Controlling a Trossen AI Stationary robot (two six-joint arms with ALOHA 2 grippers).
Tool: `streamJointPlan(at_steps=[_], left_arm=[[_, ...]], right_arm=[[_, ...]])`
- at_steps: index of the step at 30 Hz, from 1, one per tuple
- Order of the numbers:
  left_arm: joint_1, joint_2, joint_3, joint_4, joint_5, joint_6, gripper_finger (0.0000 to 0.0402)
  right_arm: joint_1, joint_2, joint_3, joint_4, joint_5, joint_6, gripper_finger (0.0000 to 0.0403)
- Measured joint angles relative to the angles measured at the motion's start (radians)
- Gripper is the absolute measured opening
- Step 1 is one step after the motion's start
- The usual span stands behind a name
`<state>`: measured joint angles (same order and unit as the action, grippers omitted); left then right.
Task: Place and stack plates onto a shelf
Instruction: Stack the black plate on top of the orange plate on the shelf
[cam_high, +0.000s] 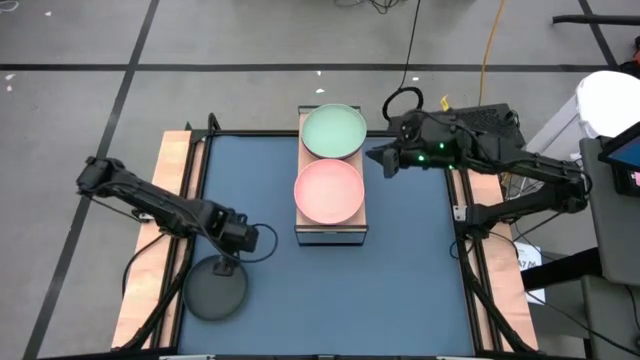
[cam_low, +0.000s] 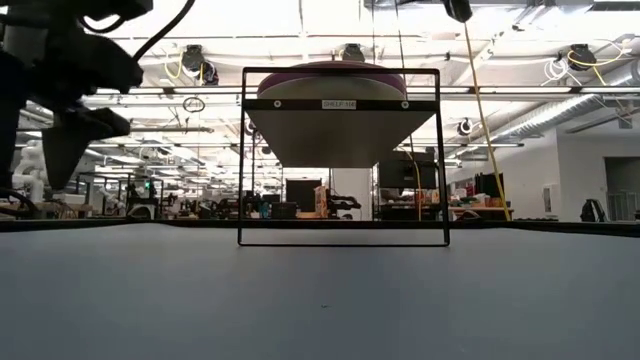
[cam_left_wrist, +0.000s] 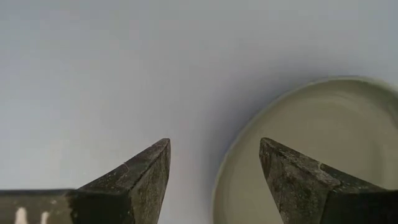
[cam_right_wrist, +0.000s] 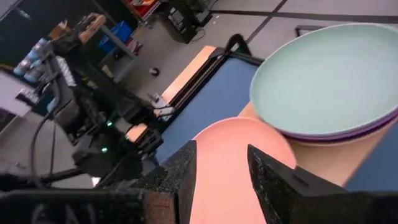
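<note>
The shelf (cam_high: 331, 232) stands mid-table. A mint green plate (cam_high: 333, 131) sits on its far half, with purple plate rims (cam_right_wrist: 339, 135) showing beneath it. A pink plate (cam_high: 328, 191) lies on its near half. A black plate (cam_high: 213, 291) lies flat on the mat at the near left. My left gripper (cam_high: 224, 264) hovers open over that plate's far rim (cam_left_wrist: 231, 163), with one finger over the inside and one over the mat outside. My right gripper (cam_high: 380, 159) is open and empty, level beside the shelf's right side near the mint plate.
The dark blue mat (cam_high: 410, 270) covers the table between wooden side strips (cam_high: 172, 165). The shelf's dark frame (cam_low: 340, 160) stands tall in the low view. Cables and equipment lie beyond the far edge. Open mat lies to the right and near side of the shelf.
</note>
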<state>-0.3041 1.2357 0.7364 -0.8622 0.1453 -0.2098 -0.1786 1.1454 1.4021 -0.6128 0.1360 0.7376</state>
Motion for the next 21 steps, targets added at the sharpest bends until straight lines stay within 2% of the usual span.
streamJointPlan(at_steps=[5, 21], left_arm=[[-0.032, 0.046, 0.000, -0.006, -0.042, 0.040, 0.0250], [-0.099, 0.089, -0.015, 0.053, -0.010, 0.075, 0.0250]], right_arm=[[0.045, 0.000, 0.000, 0.012, 0.008, 0.002, 0.0127], [0.196, 0.000, 0.000, 0.013, 0.129, 0.043, 0.0127]])
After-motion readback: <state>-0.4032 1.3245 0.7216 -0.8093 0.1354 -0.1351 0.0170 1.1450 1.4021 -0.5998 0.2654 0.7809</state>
